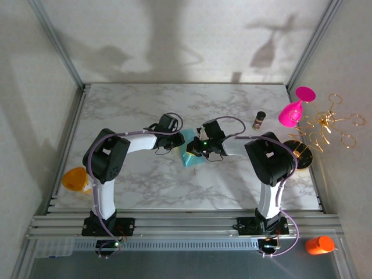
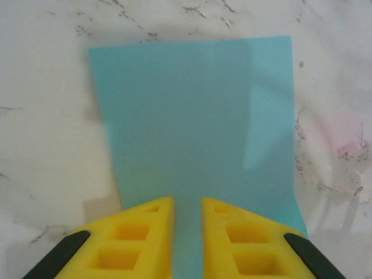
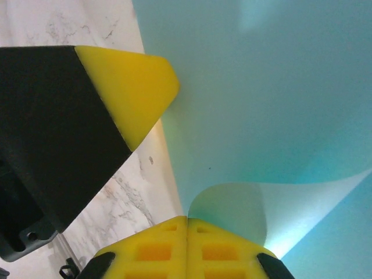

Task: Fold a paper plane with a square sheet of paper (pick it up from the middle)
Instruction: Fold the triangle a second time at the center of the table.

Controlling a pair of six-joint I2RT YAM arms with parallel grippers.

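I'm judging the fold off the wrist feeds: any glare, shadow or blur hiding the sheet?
Left wrist: sheet evenly lit, a paler band down its right side, left fingers slightly soft. Right wrist: curled flap glows bright beside the right fingers, edges readable. Top external: sheet small, partly under the arms; hard shadows on the back wall.

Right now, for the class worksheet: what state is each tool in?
Left tool: slightly open, over the thin teal-blue sheet of paper.
Right tool: shut, pinching that sheet's curled-up edge.
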